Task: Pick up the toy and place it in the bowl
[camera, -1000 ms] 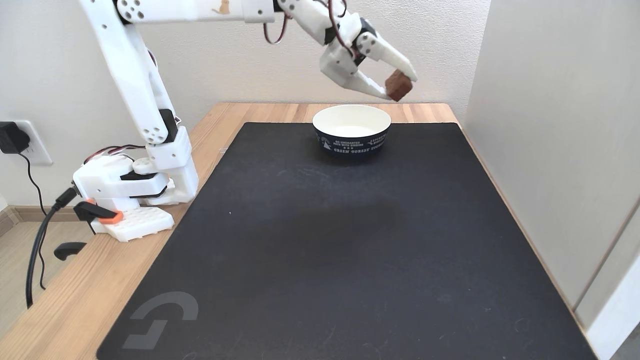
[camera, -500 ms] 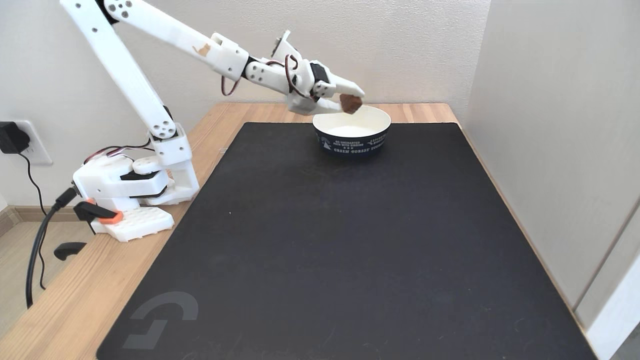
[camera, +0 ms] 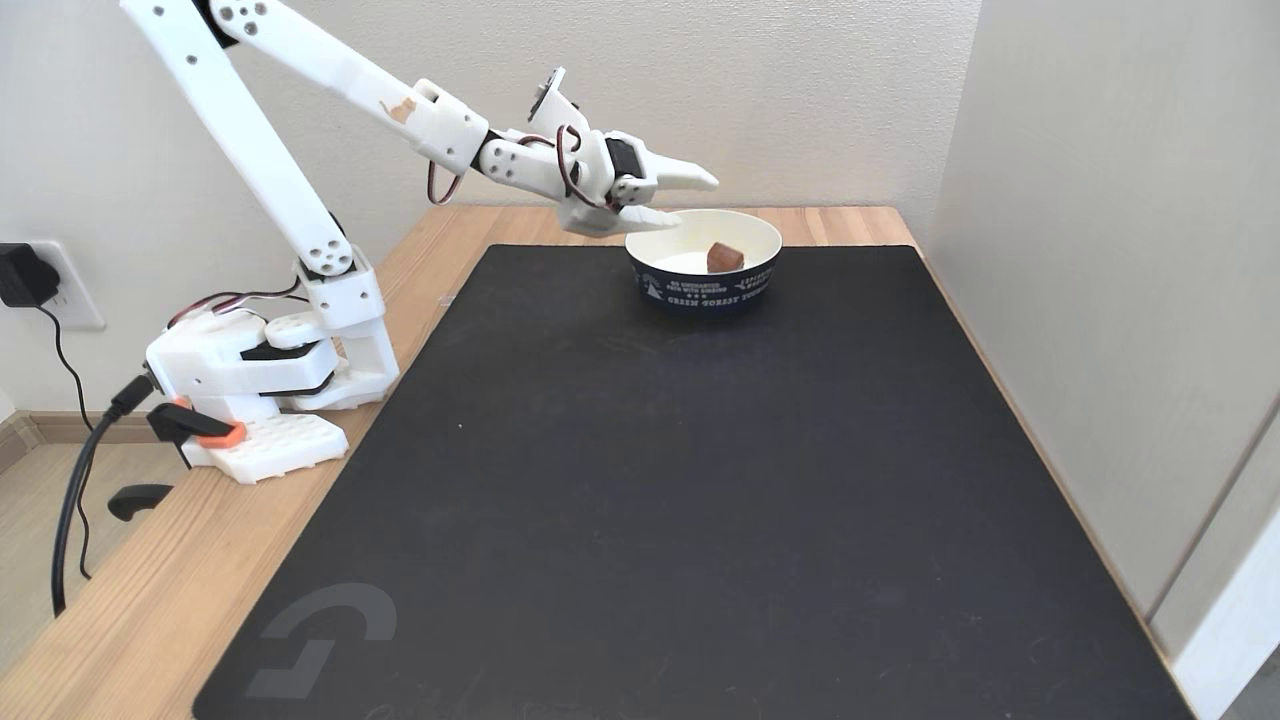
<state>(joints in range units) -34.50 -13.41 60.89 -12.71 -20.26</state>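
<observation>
Here's the light wooden table (camera: 150, 610), running from near left to the far wall, and most of its top is covered by a big black rectangular mat (camera: 680, 500) with a grey logo printed at its near left corner. On the left edge of the table sits the white plastic robot arm (camera: 270, 180), its base fixed beside the mat, its upper link rising steeply and its forearm slanting down and to the right toward the far end of the mat. A black cable (camera: 75, 480) hangs off the left side of the table below the base, and a black plug adapter (camera: 20, 275) sits in the wall socket at far left.

At the far end of the mat, the round paper bowl (camera: 704, 285), white inside and dark navy outside with small white print, stands upright. The white two-finger pincer (camera: 697, 199) hangs over the bowl's far left rim, its fingers spread apart, upper tip pointing right above the bowl, lower finger lying at the rim. And it's holding nothing!

There it is: the small reddish-brown rounded block toy (camera: 724, 257) lies inside the bowl, on the white floor just right of centre, well clear of the fingertips.
</observation>
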